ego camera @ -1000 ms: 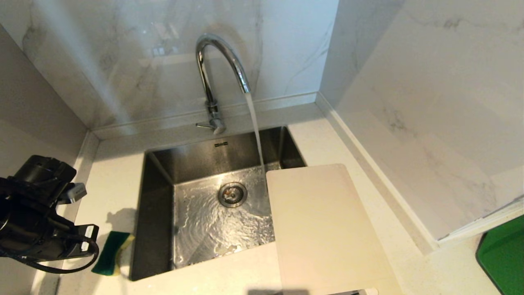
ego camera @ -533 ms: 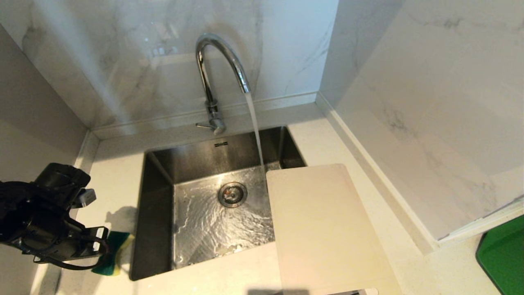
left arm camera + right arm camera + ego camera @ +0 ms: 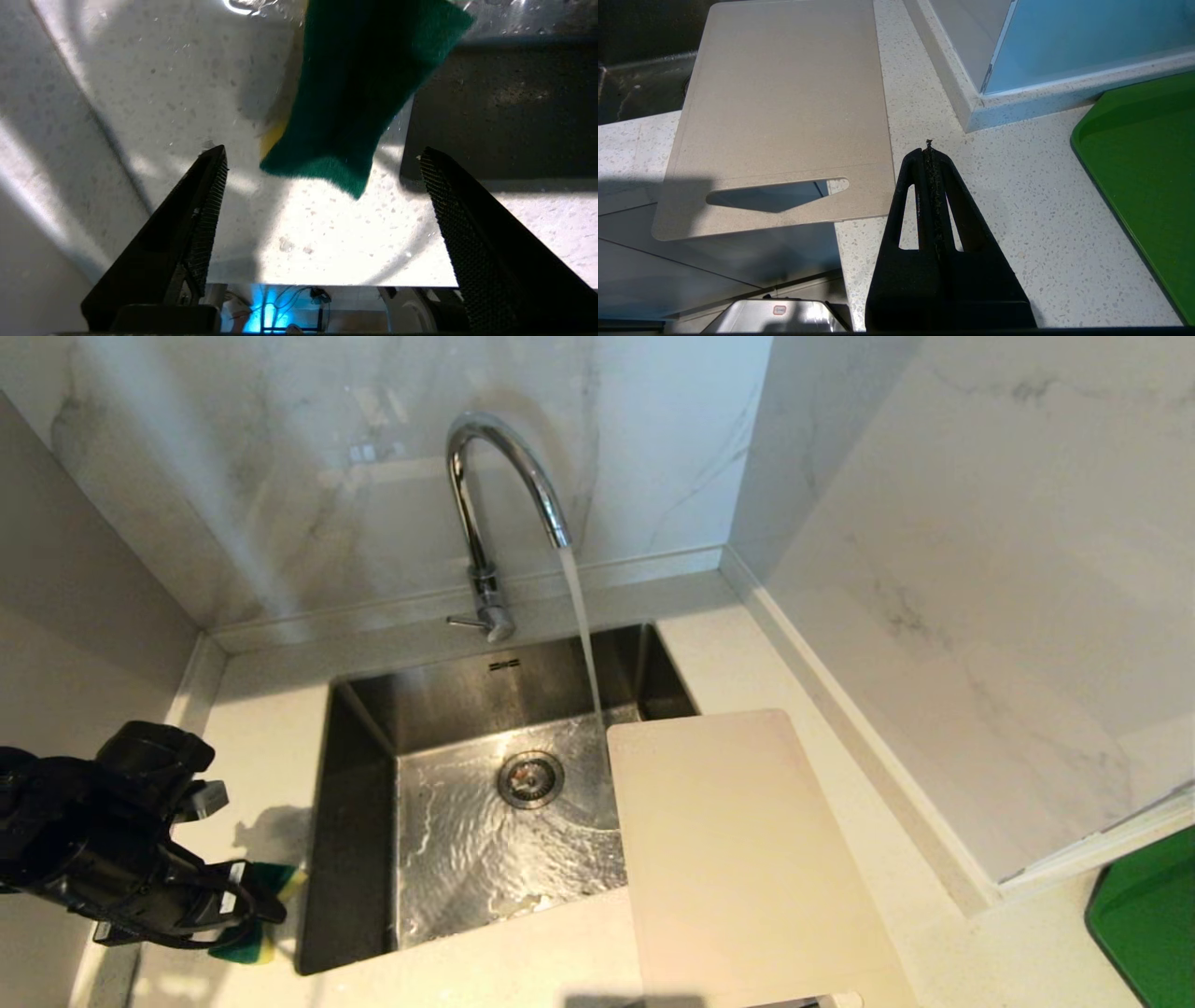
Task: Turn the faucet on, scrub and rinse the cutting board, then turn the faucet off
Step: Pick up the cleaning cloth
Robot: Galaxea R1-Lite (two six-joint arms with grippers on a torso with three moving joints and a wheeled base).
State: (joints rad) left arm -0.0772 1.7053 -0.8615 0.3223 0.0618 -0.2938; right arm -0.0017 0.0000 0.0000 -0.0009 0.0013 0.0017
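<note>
Moved closer to sponge [image 3: 359, 93], left gripper [image 3: 322, 186] now wide open; soft, wet, squashy; best pinched across its sides between jaws.

The pale speckled tabletop [image 3: 738, 644] wrapped around a steel sink [image 3: 359, 821] set into it, with marble-look walls rising at its back and right. On its left strip, just beside the sink's edge, lay a green-and-yellow sponge [image 3: 359, 93] (partly hidden in the head view). The cream-white cutting board [image 3: 738, 859] lay on the right side, its far corner overhanging the sink and its slotted end jutting past the front edge, while a green tray [image 3: 1148, 186] sat well apart, farther right.
</note>
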